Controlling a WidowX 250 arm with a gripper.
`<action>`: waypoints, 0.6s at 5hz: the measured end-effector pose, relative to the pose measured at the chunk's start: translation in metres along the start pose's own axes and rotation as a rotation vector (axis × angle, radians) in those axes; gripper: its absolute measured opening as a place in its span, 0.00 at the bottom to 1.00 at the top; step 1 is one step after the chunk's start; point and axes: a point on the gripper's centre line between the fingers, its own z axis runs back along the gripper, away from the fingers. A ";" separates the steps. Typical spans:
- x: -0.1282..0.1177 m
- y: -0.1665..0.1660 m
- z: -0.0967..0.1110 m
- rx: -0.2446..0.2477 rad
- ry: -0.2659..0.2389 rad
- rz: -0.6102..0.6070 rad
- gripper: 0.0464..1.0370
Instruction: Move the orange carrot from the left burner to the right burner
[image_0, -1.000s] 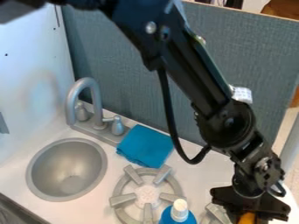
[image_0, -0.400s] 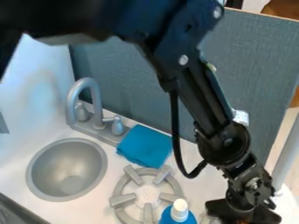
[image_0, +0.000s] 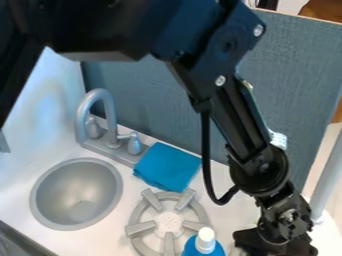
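Down the view by a little since the earlier frame, the black robot gripper (image_0: 277, 245) has come lower, and the blue-black upper arm has swung the same way; the bottle, cloth and burner have kept their places. How far the jaws are apart, and whether they have hold of anything, I cannot tell.

Nearest to the gripper among the loose things is a blue bottle with a rounded white cap (image_0: 205, 241), at the bottom edge. It lies to the picture's left of the jaws, apart from them, and stands upright, its long axis running up through the cap. Between the two is a small grey piece (image_0: 236, 251), perhaps part of another burner, close beside the gripper.

Just behind the bottle and to its left is a round grey toy burner with raised spokes (image_0: 139, 228). Farther back lies a folded bright-blue cloth (image_0: 167, 167), near the silver-grey curved faucet (image_0: 103, 95). In front of the faucet is a round grey sink basin (image_0: 75, 200), set in the white countertop (image_0: 230, 212). Behind rises a blue-grey textured panel (image_0: 167, 110).

A white label (image_0: 278, 140) sits along the forearm; its print is too small to read. I can make out no lettering on the bottle.
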 end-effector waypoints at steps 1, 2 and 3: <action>-0.006 0.004 -0.001 0.008 0.022 -0.016 0.97; -0.003 -0.002 0.024 -0.010 0.038 -0.069 0.97; -0.002 -0.005 0.053 -0.060 0.035 -0.099 0.97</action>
